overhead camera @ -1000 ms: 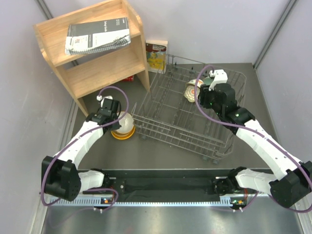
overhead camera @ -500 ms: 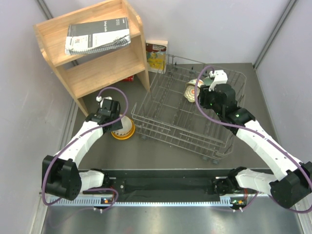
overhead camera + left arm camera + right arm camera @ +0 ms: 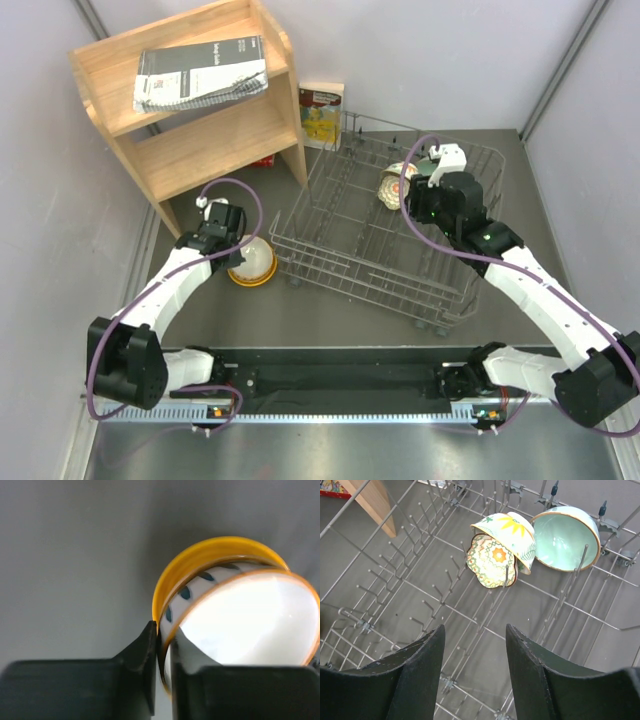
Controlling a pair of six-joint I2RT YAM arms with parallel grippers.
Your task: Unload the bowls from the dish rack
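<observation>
At 9 o'clock of the dish rack (image 3: 370, 250), the left gripper (image 3: 162, 640) pinches a bowl rim, while the right gripper (image 3: 475, 635) hangs spread over the rack.
The left fingers (image 3: 142, 647) press together on the near rim of the white bowl with dark stripes (image 3: 250, 620), one inside and one outside. That bowl sits tilted inside the orange-yellow bowl (image 3: 210, 550), which rests on the grey table (image 3: 330, 315) just beside the rack. The right fingers stand well apart and touch nothing, above bare tines toward the rack's 1 o'clock corner. Three bowls lean on edge among the tines there: the scalloped floral bowl (image 3: 492, 562), touching it at its 1 o'clock the cream bowl with a yellow flower (image 3: 512, 530), and at 3 o'clock of that one the pale teal-green bowl (image 3: 565, 537).
</observation>
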